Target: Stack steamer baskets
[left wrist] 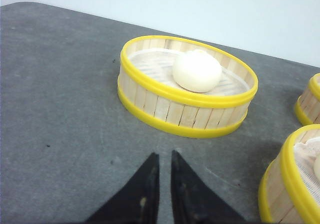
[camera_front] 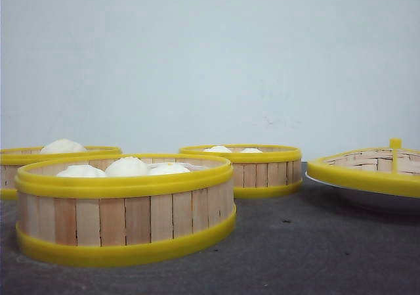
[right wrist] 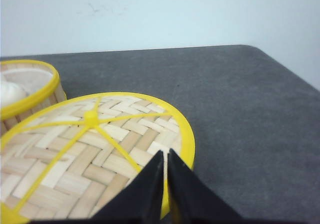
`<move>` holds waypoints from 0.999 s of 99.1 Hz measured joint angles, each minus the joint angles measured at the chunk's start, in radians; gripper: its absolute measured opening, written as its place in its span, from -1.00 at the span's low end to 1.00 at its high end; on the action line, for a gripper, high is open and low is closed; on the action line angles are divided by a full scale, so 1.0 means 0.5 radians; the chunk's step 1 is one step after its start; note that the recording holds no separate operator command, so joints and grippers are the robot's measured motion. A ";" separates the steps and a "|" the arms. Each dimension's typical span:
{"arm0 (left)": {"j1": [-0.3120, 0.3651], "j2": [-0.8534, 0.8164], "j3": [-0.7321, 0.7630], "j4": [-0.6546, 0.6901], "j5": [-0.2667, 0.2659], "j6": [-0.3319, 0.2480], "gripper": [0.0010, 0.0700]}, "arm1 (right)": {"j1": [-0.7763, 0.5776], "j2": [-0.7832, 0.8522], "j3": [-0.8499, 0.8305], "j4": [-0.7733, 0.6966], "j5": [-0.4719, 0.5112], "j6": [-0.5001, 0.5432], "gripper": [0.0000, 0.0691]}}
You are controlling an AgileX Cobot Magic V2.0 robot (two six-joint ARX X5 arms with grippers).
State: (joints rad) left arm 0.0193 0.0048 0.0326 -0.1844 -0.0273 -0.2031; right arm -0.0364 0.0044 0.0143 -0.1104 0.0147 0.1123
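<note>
i see all three steamer baskets (camera_front: 125, 206) (camera_front: 241, 169) (camera_front: 39, 158) apart on the bench, none stacked; left gripper (left wrist: 161, 160) and right gripper (right wrist: 165, 156) nearly closed, holding nothing.

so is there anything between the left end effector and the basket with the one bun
Nothing. In the left wrist view, only bare grey table lies between the left end effector and the single-bun steamer basket. The fingers are nearly closed, holding nothing.

Pale wooden slats and glossy yellow plastic rims form the steamer baskets (camera_front: 125, 209) on a matt, rough grey table (camera_front: 315, 249).
</note>
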 joint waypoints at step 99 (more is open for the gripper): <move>-0.002 0.051 0.040 -0.043 0.000 -0.175 -0.99 | 0.000 0.044 0.033 0.166 0.015 0.513 -0.98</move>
State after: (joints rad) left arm 0.0185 0.0303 0.0525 -0.2062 -0.0273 -0.2905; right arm -0.0364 0.0265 0.0307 -0.0273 0.0223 0.3691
